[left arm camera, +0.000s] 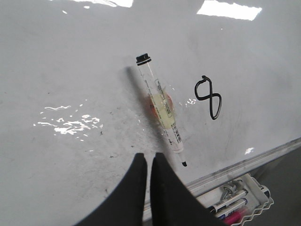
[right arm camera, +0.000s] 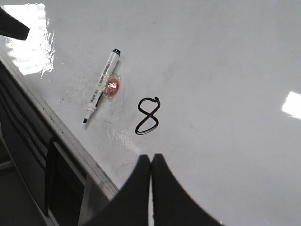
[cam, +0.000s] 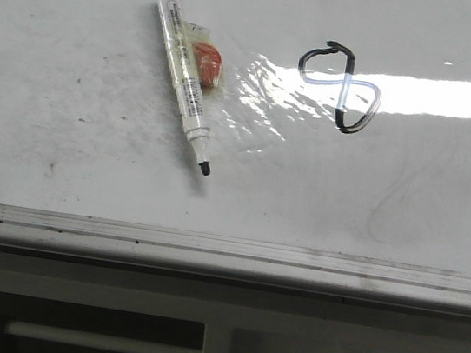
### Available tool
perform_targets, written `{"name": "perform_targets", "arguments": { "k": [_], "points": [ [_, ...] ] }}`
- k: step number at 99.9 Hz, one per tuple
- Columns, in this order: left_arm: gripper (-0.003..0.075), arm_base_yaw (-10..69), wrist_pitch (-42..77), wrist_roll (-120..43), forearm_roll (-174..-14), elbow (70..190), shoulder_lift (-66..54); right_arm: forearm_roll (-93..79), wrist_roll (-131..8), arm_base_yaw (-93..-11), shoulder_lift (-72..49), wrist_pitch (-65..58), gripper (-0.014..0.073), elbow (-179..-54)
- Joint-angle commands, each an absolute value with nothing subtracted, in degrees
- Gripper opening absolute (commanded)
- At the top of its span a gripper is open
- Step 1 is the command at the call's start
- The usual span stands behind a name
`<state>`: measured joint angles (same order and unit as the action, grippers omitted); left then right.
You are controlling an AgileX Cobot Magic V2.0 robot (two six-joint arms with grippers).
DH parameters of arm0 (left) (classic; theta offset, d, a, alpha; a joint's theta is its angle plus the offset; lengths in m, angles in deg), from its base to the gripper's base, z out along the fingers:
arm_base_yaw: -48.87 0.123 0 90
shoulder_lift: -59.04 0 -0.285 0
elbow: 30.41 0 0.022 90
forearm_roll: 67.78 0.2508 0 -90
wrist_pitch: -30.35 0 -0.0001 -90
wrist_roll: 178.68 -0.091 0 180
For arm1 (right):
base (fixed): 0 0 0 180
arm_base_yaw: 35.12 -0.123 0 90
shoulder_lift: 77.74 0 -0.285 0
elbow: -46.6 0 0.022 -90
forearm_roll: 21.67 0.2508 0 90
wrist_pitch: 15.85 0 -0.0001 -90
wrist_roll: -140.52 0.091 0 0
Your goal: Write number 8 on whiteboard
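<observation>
Front and both wrist views overlook the whiteboard (cam: 78,49).

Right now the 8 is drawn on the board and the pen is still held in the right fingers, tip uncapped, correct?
Not quite. The pen lies loose on the whiteboard, beside the number 8, tip uncapped. The right wrist view shows the right fingers shut on nothing, away from the pen.

A black number 8 (cam: 338,87) (hand-drawn) stands on the whiteboard (cam: 409,192).
</observation>
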<state>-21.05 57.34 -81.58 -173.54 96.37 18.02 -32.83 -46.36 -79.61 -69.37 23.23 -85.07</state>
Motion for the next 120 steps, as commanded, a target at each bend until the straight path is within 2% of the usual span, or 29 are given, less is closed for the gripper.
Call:
{"name": "perform_targets", "arguments": {
  "k": [1,31,36,46,61,76,105,120],
  "points": [
    [-0.0020,-21.4,56.3,-81.7,-174.4,97.9,18.0,-33.8,-46.1,-79.3,-68.5,18.9,-0.0064,-86.2],
    [-0.0020,-21.4,56.6,-81.7,-173.8,96.6,18.3,-33.8,-46.1,-79.3,-68.5,18.9,-0.0064,-86.2],
    [-0.0020,-20.9,57.1,-81.8,-167.5,95.9,19.1,-33.8,-46.1,-79.3,-68.5,18.9,-0.0063,-86.2],
    [-0.0020,-18.0,54.5,-76.9,-143.9,92.9,21.4,-33.8,-46.1,-79.3,-68.5,18.9,-0.0064,-86.2],
    [-0.0020,-7.6,53.4,-51.4,-115.3,86.1,25.5,-33.8,-46.1,-79.3,-68.5,18.9,-0.0063,-86.2],
    [-0.0020,5.3,45.9,-27.4,-93.0,79.9,31.3,-33.8,-46.1,-79.3,-68.5,18.9,-0.0064,-86.2],
    [-0.0020,21.6,41.2,1.3,-72.8,70.4,44.5,-33.8,-46.1,-79.3,-68.5,18.9,-0.0064,-86.2],
    [-0.0020,26.8,28.6,5.7,-70.0,70.5,48.6,-33.8,-46.1,-79.3,-68.5,18.9,-0.0064,-86.2]
  ]
}}
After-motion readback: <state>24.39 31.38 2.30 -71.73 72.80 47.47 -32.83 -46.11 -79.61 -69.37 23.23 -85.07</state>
